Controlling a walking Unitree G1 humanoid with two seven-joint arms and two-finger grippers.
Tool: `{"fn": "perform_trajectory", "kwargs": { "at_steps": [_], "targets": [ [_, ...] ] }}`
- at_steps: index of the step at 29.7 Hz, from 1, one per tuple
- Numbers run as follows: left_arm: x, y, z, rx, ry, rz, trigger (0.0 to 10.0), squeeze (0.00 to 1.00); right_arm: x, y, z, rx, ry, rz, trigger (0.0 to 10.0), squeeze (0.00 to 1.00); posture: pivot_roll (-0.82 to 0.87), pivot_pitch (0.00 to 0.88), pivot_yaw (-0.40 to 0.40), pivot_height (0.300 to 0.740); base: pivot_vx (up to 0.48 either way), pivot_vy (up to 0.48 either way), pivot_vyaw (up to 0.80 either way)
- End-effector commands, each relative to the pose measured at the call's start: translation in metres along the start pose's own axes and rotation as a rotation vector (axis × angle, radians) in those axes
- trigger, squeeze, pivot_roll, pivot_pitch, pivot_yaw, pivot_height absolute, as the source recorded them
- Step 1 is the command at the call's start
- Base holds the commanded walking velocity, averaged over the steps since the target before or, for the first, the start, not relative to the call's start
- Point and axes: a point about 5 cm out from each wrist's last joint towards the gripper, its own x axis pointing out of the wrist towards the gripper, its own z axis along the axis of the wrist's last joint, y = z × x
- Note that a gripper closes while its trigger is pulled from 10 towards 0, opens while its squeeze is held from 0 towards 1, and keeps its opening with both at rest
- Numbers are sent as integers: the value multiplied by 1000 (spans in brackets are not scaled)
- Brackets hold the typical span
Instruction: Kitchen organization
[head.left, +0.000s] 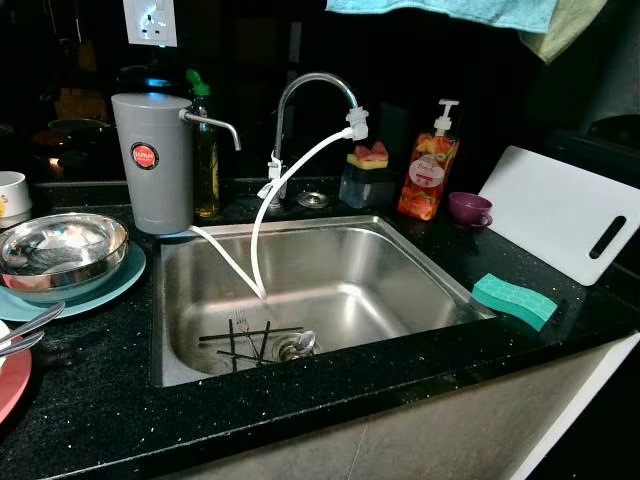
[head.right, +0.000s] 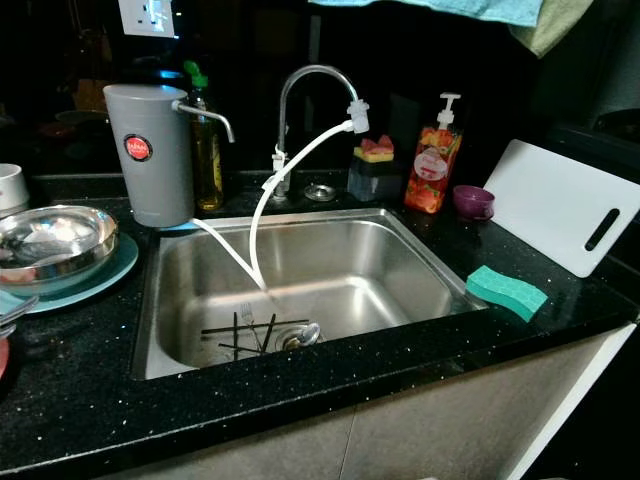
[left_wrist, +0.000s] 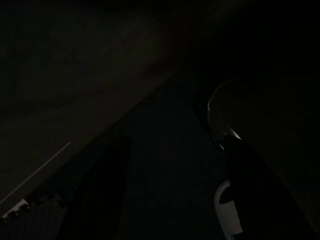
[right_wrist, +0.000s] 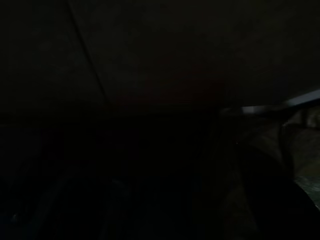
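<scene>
Countertop (head.left: 90, 400) of black speckled stone runs across the frame, with a steel sink (head.left: 330, 275) at centre. At the far left edge a red plate (head.left: 12, 380) carries cutlery (head.left: 25, 330), partly cut off. Above it a steel bowl (head.left: 60, 250) sits on a teal plate (head.left: 110, 285), and a white cup (head.left: 12, 195) stands behind at the left edge. Right of the bowl, a grey water filter (head.left: 152, 160) with a small spout stands at the sink's upper-left corner, a green-capped bottle (head.left: 205, 150) just behind it. White tubing (head.left: 265, 220) runs from the filter and from the curved faucet (head.left: 310, 90) down into the basin. A fork (head.left: 243, 335) and dark utensils lie near the drain (head.left: 297, 345). Behind the basin, right of the faucet, stand a sponge holder (head.left: 367, 175) and an orange soap pump bottle (head.left: 430, 170), then a small purple cup (head.left: 468, 208). A white cutting board (head.left: 560, 210) leans at the right, and a green sponge (head.left: 514, 299) lies on the counter at the sink's right rim. Towels (head.left: 480, 12) hang along the upper right edge.

Both wrist views are nearly black; whether either claw is apart or together cannot be told.
</scene>
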Motion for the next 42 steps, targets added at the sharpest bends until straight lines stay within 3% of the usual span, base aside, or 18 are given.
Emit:
{"fn": "perform_trajectory", "kwargs": {
  "at_steps": [1,5,11,12,14,16,19,20,22,27,30,31,35,36,37,39,40,42],
  "targets": [
    [-1,1,-2,27,13,-16,10000,0,-1,-3,0,-20,-7,-2,10000,0,78,32,-92,740,0,0,0],
    [0,-4,1,155,22,-129,10000,0,-3,0,0,-123,-19,58,10000,0,96,54,-97,740,0,0,0],
    [1,-7,5,276,18,-191,10000,0,-2,-1,4,-126,-31,61,10000,0,96,54,-97,740,0,0,0],
    [1,-9,6,352,19,-216,10000,0,-1,-1,6,-130,-38,64,10000,0,96,54,-97,740,0,0,0],
    [1,-10,7,422,21,-235,10000,0,0,0,8,-133,-44,66,10000,0,103,60,-98,740,0,0,0],
    [1,-10,7,422,21,-235,10000,0,0,0,8,-133,-44,66,10000,0,103,60,-98,740,0,0,0],
    [3,-12,14,793,-14,-239,10000,0,1,5,12,-151,-62,85,10000,0,109,59,-103,740,0,0,0],
    [3,-12,14,793,-14,-239,10000,0,1,5,12,-151,-62,85,10000,0,109,59,-103,740,0,0,0],
    [4,-12,17,960,-66,-222,10000,0,1,7,14,-171,-72,98,10000,0,117,65,-103,740,0,0,0],
    [3,-13,19,1010,-102,-210,10000,0,2,8,16,-175,-76,100,10000,0,116,68,-101,740,0,0,0],
    [3,-15,18,1126,-117,-242,10000,0,2,9,18,-177,-79,101,10000,0,112,67,-100,740,0,0,0],
    [3,-15,18,1126,-117,-242,10000,0,2,9,18,-177,-79,101,10000,0,112,67,-100,740,0,0,0],
    [3,-19,15,1311,-137,-277,10000,0,2,9,17,-182,-80,104,10000,0,109,70,-99,740,0,0,0],
    [2,-21,37,1276,-256,-326,10000,0,2,9,17,-182,-80,104,10000,0,106,71,-98,740,0,0,0],
    [2,-21,37,1276,-256,-326,10000,0,2,9,17,-182,-80,104,10000,0,106,71,-98,740,0,0,0],
    [-12,-21,87,1219,-488,-370,10000,0,1,8,17,-181,-81,102,10000,0,104,71,-95,740,0,0,0],
    [-18,-21,99,1216,-545,-376,10000,0,1,8,18,-181,-82,101,10000,0,104,71,-95,740,0,0,0],
    [-17,-13,105,1102,-551,-312,10000,0,1,7,17,-177,-80,96,10000,0,101,70,-90,740,0,0,0]
  ]
}}
